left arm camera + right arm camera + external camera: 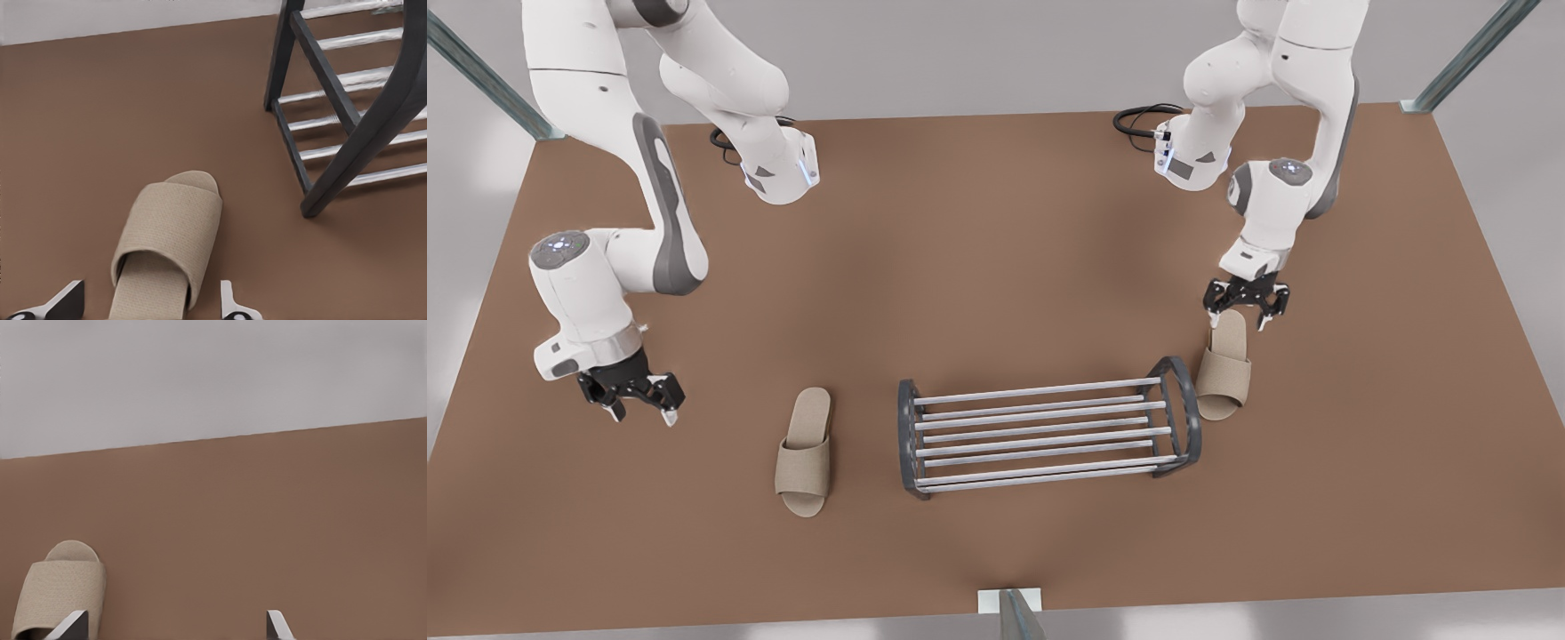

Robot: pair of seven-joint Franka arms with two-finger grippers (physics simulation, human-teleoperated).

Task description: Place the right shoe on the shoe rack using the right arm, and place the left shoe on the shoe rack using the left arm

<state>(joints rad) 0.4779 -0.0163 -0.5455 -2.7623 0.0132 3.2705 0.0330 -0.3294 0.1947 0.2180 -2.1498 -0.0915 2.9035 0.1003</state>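
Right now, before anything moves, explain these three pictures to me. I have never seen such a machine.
Two white robot arms stand at a brown table, each ending in a black two-finger hand. The wide picture comes from a camera off the arms; the other two come from cameras on the wrists. On the table lie a rack of silver bars and two beige slippers. The left hand, on the front view's right, hangs open over the heel of one slipper beside the rack. The right hand, also open, is off to the side of the other slipper. Nothing is held.
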